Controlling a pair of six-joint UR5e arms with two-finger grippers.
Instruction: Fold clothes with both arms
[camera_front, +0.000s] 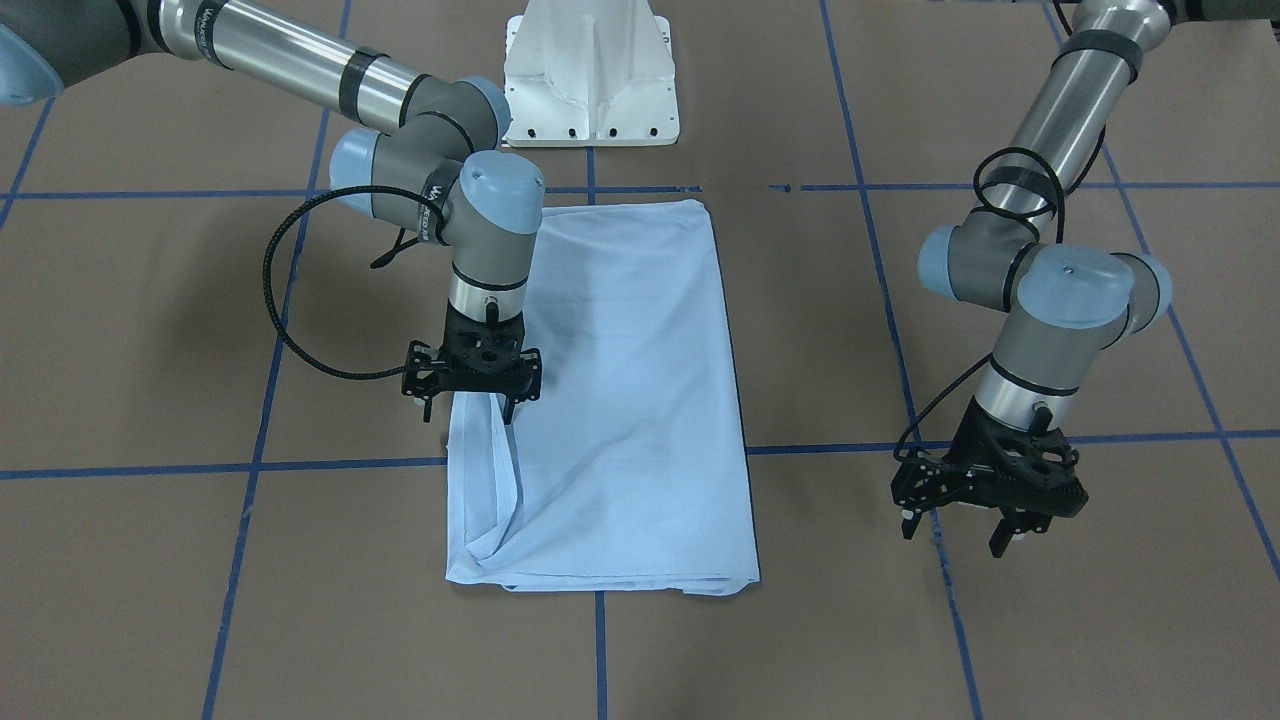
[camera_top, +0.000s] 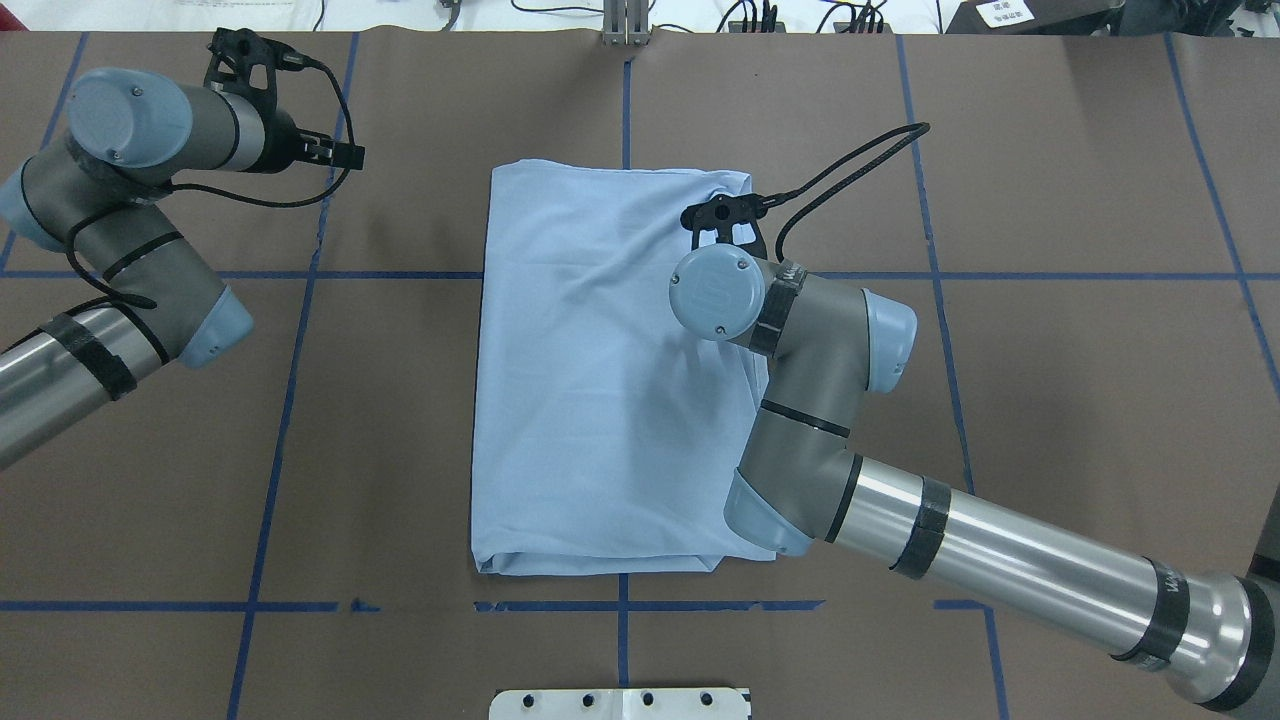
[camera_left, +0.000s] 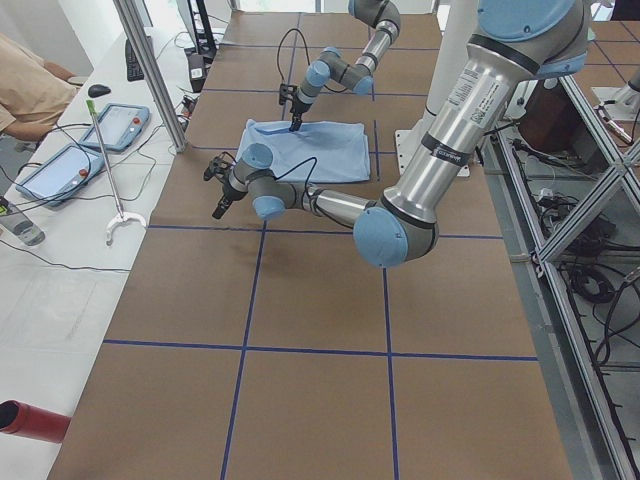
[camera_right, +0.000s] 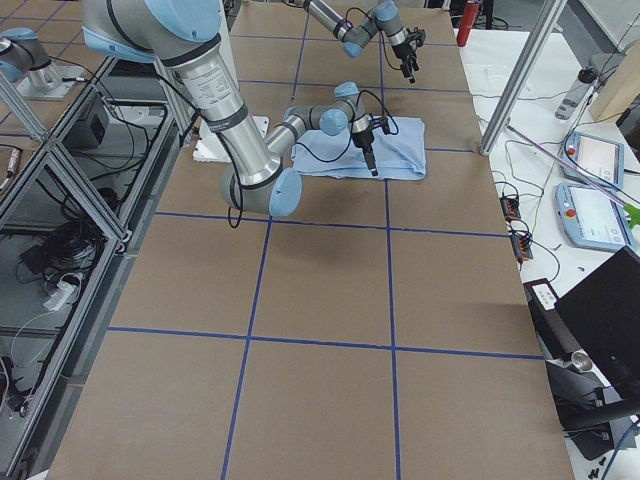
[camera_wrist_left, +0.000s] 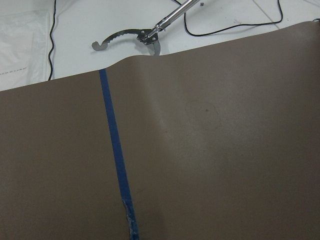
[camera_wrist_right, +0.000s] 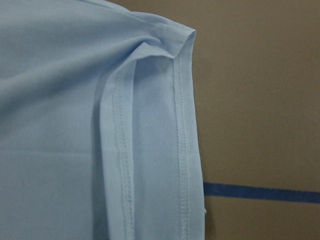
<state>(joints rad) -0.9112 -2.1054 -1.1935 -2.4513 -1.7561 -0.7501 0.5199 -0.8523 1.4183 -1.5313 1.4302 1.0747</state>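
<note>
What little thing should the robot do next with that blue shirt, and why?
Probably lower the right gripper and close it on the hemmed edge of the shirt. Its jaws stand open right over that rumpled edge, while the left gripper hangs open over the table, well away from the shirt.

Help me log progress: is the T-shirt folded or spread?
Folded: the T-shirt forms a narrow rectangle, no sleeves out, hems layered at one edge.

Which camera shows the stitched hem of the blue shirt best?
The right wrist view: the hem is close up, its stitching sharp. Front-facing and overhead show the whole T-shirt but only a rumpled edge there; the side views show it tiny; the left wrist view shows only table.
</note>
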